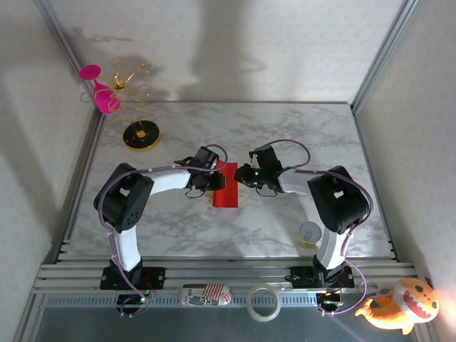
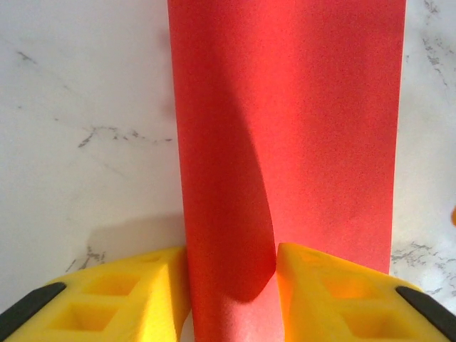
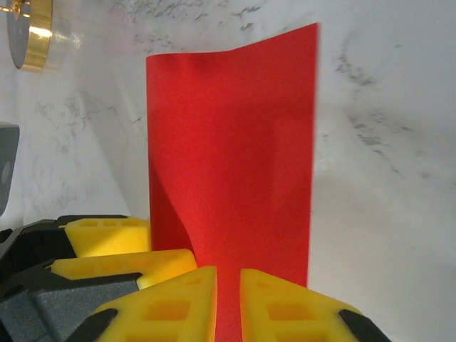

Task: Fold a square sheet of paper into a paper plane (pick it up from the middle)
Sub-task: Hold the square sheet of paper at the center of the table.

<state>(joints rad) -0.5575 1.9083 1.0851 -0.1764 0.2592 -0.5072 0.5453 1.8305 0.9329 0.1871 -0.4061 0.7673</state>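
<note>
Meeting over the marble table [image 1: 299, 135], our two arms flank the square sheet of paper [image 1: 226, 191], which lies red at the table's middle. Our left gripper [image 2: 231, 260], half open, presses both sides of a raised hump in the sheet. Our right gripper [image 3: 228, 285] stands at a narrow slit over the paper's edge; we cannot tell whether it grips.

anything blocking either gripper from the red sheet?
Nothing visible. The square sheet of paper lies on the marble table between the arms. It already runs between the fingers of the left gripper and below the right gripper, with no other object in between.
</note>
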